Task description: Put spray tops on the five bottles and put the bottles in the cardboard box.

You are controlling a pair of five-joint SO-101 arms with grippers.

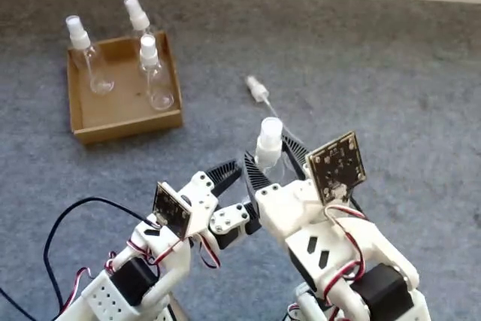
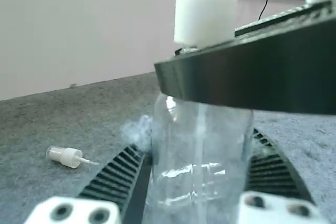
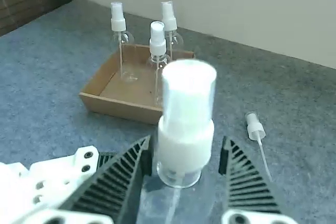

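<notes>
A clear bottle [image 2: 199, 156] is held upright above the grey carpet between the two arms, with a white spray top [image 1: 269, 140] on its neck. My left gripper [image 2: 197, 182] is shut on the bottle's body, a black finger on each side. My right gripper [image 3: 185, 153] sits higher, open, its fingers flanking the top's collar [image 3: 186, 135] with narrow gaps. A loose spray top [image 1: 257, 89] lies on the carpet just beyond. The cardboard box [image 1: 128, 127] sits at the far left with two topped bottles [image 1: 154, 73] inside; a third [image 1: 139, 20] stands at its far edge.
Grey carpet stretches bare to the right and between the box and the arms. A pale wall [image 3: 236, 9] bounds the far side. A black cable [image 1: 56, 231] loops beside the left arm's base.
</notes>
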